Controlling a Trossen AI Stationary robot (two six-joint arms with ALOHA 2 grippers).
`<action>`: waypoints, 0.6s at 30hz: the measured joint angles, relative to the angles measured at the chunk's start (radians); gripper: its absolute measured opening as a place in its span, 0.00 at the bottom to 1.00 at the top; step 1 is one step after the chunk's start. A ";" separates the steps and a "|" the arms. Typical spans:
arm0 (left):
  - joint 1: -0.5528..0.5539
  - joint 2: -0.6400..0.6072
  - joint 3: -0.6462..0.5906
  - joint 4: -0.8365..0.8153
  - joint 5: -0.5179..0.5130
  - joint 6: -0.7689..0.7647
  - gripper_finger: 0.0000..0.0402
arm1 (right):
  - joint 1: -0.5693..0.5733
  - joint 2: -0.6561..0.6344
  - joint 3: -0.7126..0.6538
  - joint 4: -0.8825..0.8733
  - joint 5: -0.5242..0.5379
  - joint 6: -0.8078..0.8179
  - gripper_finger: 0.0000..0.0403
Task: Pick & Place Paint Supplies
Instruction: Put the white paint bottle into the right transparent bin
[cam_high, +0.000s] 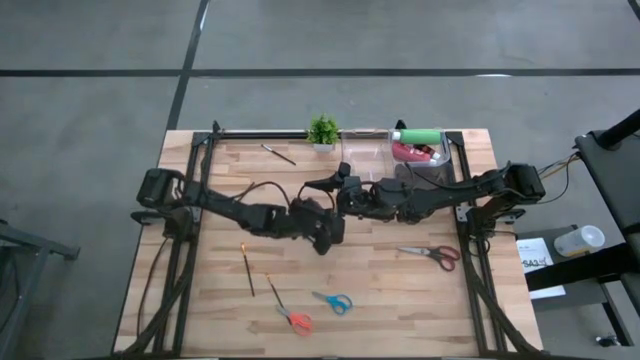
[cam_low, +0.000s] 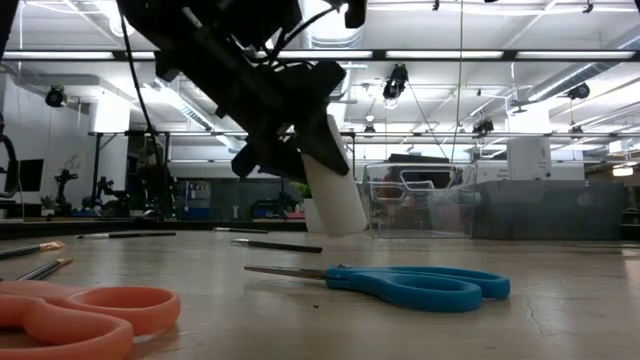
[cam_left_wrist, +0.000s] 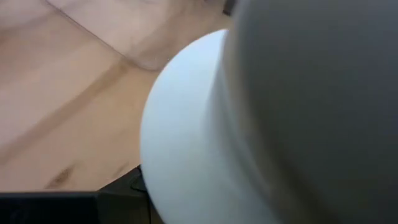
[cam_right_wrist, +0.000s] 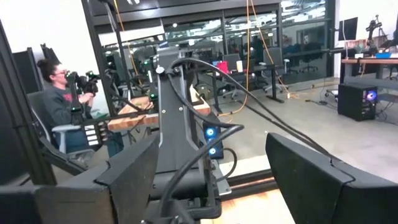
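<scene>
My left gripper (cam_high: 325, 232) is at the table's middle, shut on a white squeeze bottle (cam_low: 330, 190), which fills the left wrist view (cam_left_wrist: 186, 137). My right gripper (cam_high: 340, 192) hangs open and empty just beyond it, its fingers apart in the right wrist view (cam_right_wrist: 211, 143). A green bottle (cam_high: 418, 136) and a pink-red bottle (cam_high: 412, 152) lie in a grey bin (cam_high: 452, 160) at the far right. Thin brushes lie on the table at the far side (cam_high: 278, 153) and at the near left (cam_high: 248, 268). No brown bottle shows. My left gripper holds the white bottle by its upper part (cam_low: 322, 135), between its two fingers. The fingers come from above, slanting down. The bottle hangs tilted below them, its lower end (cam_low: 345, 225) close to the table; whether it touches, I cannot tell.
A small potted plant (cam_high: 322, 130) stands at the far edge. Blue scissors (cam_high: 334, 302) and orange scissors (cam_high: 295, 320) lie near the front edge, and red-handled scissors (cam_high: 438, 256) at the right. A person sits beyond the table (cam_right_wrist: 59, 106).
</scene>
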 joint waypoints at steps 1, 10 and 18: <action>0.005 0.000 0.000 0.003 0.021 -0.010 0.51 | 0.000 0.000 0.000 -0.002 0.000 0.000 0.73; 0.014 0.032 0.003 -0.002 0.057 -0.043 0.51 | 0.000 0.000 0.000 -0.018 0.000 0.002 0.73; 0.014 0.047 0.003 0.013 0.050 -0.041 0.51 | 0.000 0.000 -0.001 -0.018 0.001 0.002 0.73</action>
